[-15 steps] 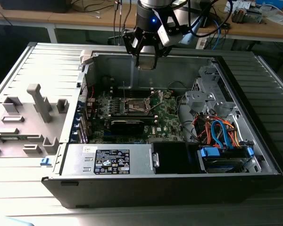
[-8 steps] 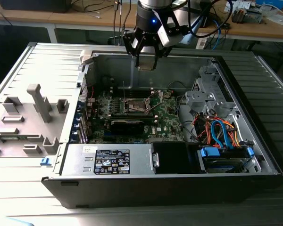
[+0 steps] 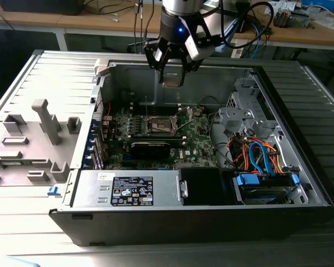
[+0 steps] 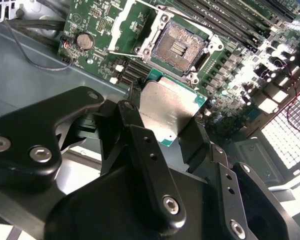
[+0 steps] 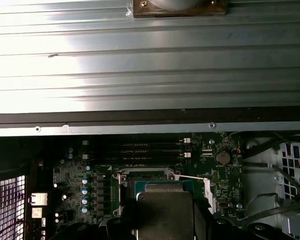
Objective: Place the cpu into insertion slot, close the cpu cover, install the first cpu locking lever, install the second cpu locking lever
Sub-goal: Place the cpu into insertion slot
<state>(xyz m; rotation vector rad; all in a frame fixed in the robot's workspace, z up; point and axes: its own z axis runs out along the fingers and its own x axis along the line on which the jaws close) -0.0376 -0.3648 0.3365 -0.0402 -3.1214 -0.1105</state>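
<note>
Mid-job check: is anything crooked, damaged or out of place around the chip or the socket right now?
Nothing stands out. The end effector grips the chip by two opposite edges, held above the board. The socket is open and empty, with no visible debris or damage.

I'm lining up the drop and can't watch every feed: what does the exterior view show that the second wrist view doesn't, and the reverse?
Exterior view: the whole open case, the power supply, and the gripper hanging over the case. Second wrist view: the chip clamped between the fingers, and the open socket with its dark centre up close. Both: the green motherboard and the socket.
</note>
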